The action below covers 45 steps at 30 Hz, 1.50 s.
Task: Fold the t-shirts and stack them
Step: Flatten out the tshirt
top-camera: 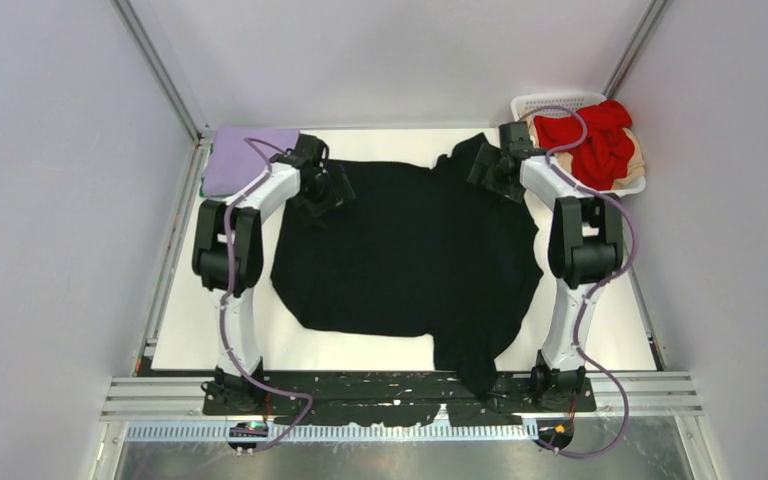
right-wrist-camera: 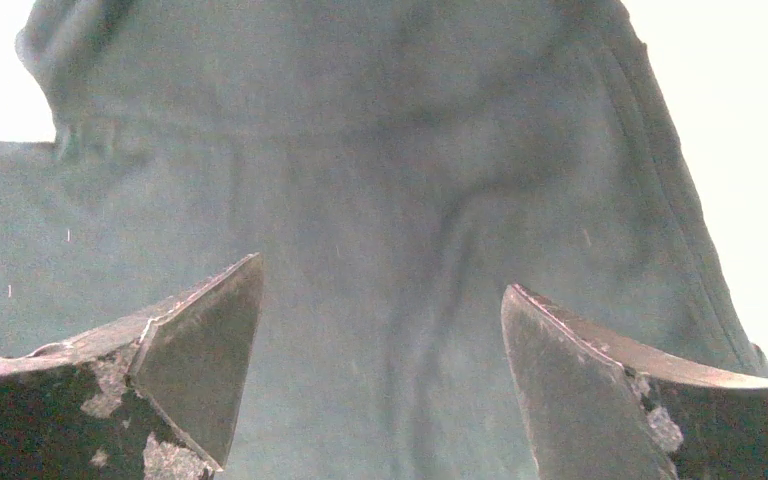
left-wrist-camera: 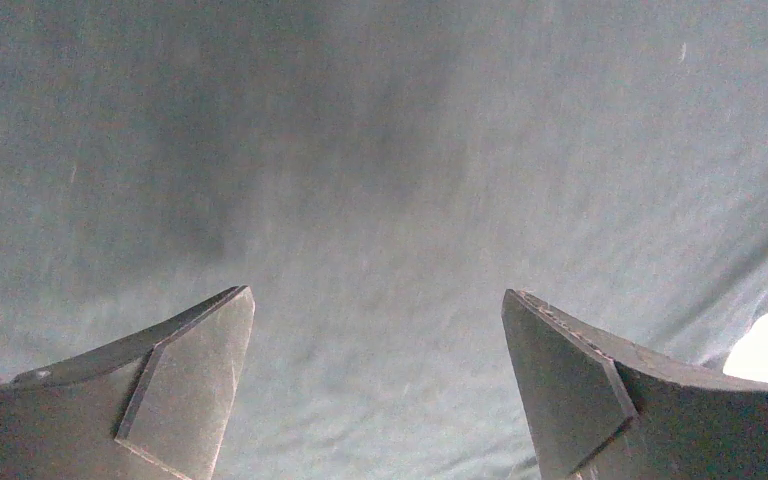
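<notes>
Nearest, one corner of the black t-shirt (top-camera: 400, 250) hangs over the near edge of the tabletop (top-camera: 360, 352), close to the base of the right arm. This is the first danger: if the tools drag the cloth toward the near side, more of it may slip off or catch on the base plate.

The rest of the shirt lies spread flat in the middle of the tabletop. Its longest stretch runs obliquely, from far left to near right. I cannot say surely which end is the collar, because the black cloth shows few seams from above.

At its far side, the left tool (left-wrist-camera: 376, 295) and the right tool (right-wrist-camera: 383, 275) are both spread wide over the fabric and hold nothing. The right one is over a seamed flap, possibly a sleeve. If they close at unequal places, or take only one layer, I expect a crooked fold.

Farthest, a folded lavender t-shirt (top-camera: 250, 155) lies at far left. At far right, the basket (top-camera: 560, 100) holds a red t-shirt (top-camera: 600, 140) and a beige t-shirt (top-camera: 641, 160).
</notes>
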Available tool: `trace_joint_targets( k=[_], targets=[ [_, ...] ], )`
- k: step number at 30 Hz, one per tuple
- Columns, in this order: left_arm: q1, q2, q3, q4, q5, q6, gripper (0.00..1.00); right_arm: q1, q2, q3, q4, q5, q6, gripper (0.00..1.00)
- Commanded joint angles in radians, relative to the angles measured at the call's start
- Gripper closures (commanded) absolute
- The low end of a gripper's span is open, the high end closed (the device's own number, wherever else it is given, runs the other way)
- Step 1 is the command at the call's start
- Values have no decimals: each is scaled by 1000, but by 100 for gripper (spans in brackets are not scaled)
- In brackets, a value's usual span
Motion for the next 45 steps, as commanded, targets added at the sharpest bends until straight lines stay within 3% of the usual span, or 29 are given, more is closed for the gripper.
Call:
trace_joint_targets(
  k=[1, 6, 13, 21, 26, 34, 45],
  targets=[
    [-33, -269, -182, 10, -35, 78, 0, 17, -307, -200, 78, 53, -5, 5],
    [-93, -456, -485, 74, 6, 86, 0, 54, -557, -572, 202, 13, 32, 5],
    [-155, -536, -712, 158, -23, 50, 0, 106, -617, -788, 252, -37, 48, 5],
    [-137, -602, -834, 150, -150, 9, 0, 101, -564, -839, 253, 14, 25, 5],
    [-75, -724, -917, 74, -298, -5, 0, 86, -558, -843, 247, 45, 36, 5],
    [44, -876, -1031, -9, -390, -49, 0, 64, -547, -852, 240, 57, 44, 5],
    [58, -1192, -1084, -199, -571, -224, 0, 64, -612, -871, 256, 55, 40, 5]
  ],
)
